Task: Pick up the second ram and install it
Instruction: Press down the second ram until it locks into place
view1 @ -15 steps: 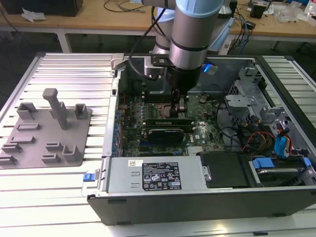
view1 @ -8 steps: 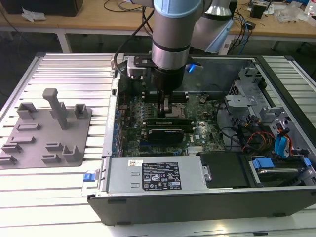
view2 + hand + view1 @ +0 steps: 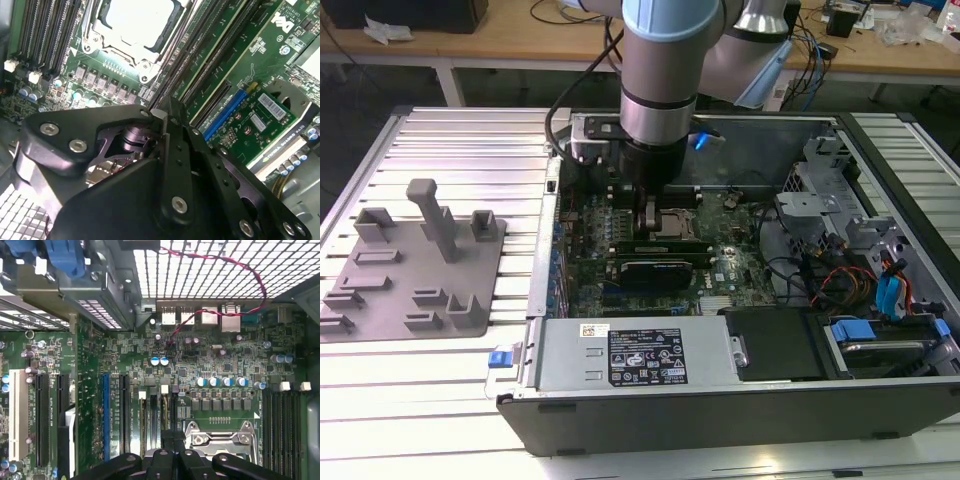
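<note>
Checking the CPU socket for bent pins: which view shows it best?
The second wrist view: the CPU socket is close and uncovered. In the first wrist view the gripper covers part of it; the exterior view shows it small.

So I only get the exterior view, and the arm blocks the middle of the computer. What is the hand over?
Observer: In the first wrist view the hand hangs over black memory slots beside the CPU socket.
Operator: Any slots elsewhere?
Observer: Yes, the second wrist view shows more slots, with white latches, on the socket's far side.
Operator: Anything loose?
Observer: A red and black twisted wire crosses the vent grille.
</note>
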{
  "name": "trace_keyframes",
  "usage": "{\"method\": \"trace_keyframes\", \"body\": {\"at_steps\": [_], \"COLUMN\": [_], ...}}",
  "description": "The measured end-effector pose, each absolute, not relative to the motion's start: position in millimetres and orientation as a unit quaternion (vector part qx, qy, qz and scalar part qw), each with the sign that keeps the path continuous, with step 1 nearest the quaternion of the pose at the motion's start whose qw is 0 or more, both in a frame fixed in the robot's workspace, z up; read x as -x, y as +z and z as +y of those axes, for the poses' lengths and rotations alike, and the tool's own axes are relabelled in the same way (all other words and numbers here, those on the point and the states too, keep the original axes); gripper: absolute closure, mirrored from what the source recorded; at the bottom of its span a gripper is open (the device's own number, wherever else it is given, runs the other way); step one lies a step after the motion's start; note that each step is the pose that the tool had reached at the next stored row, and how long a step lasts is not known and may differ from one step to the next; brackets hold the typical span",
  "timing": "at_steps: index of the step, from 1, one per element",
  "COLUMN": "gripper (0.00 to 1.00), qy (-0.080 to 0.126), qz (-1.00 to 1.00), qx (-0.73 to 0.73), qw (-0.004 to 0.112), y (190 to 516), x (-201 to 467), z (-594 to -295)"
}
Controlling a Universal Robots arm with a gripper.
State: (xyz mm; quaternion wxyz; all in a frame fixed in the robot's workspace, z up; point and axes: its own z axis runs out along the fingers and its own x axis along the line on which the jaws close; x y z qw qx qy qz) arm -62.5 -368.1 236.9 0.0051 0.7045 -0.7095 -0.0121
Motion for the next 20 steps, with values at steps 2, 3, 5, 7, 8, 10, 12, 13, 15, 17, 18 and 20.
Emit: {"method": "trace_keyframes", "body": {"at_steps": [2, 3, 5, 7, 8, 10, 12, 13, 15, 17, 18, 20], "gripper": [0.92, 0.92, 0.92, 0.92, 0.92, 0.92, 0.92, 0.92, 0.92, 0.92, 0.92, 0.92], "qy": [-0.012, -0.012, -0.012, -0.012, -0.012, -0.012, -0.012, -0.012, -0.012, -0.012, -0.012, -0.011], "qz": [-0.71, -0.71, -0.71, -0.71, -0.71, -0.71, -0.71, -0.71, -0.71, -0.71, -0.71, -0.71], "qx": [-0.705, -0.705, -0.705, -0.705, -0.705, -0.705, -0.705, -0.705, -0.705, -0.705, -0.705, -0.705], "qw": [0.005, 0.005, 0.005, 0.005, 0.005, 0.005, 0.005, 0.005, 0.005, 0.005, 0.005, 0.005], "y": [235, 234, 233, 231, 231, 229, 229, 228, 228, 240, 243, 250], "x": [63, 63, 63, 63, 63, 63, 63, 63, 63, 63, 62, 63], "z": [-368, -368, -368, -368, -368, -368, -368, -368, -368, -368, -368, -368]}}
